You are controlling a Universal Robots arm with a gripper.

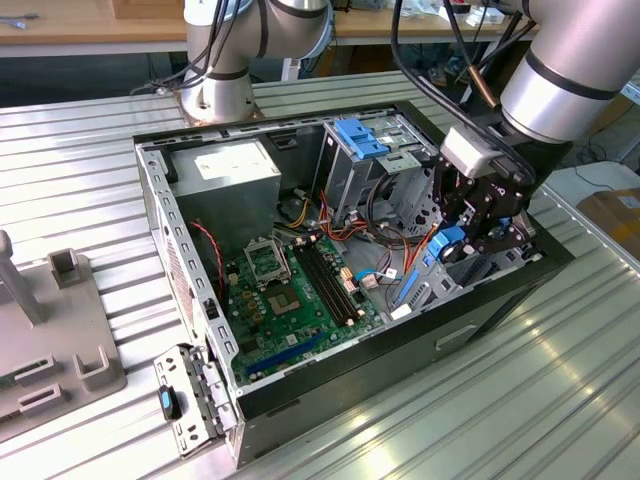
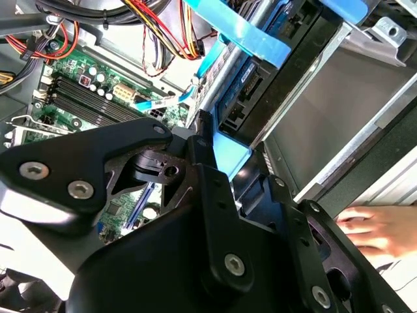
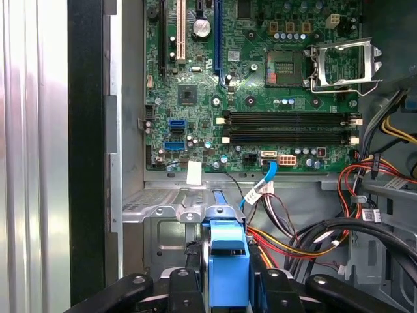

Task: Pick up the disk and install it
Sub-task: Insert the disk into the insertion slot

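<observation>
Holding disk [image 3: 228, 274] within case [image 1: 497, 303] on ribbed table [image 1: 560, 400]

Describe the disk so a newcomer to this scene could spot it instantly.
Find the open computer case on the ribbed metal table. At its end on the exterior view's right, the gripper has its jaws closed on the disk. It is a flat dark drive edged in bright blue rails, unlike the tall grey cage with the light-blue top.

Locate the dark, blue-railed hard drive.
The dark blue-railed hard drive is gripped by the tool inside the open black computer case, at the exterior view's right.
</observation>
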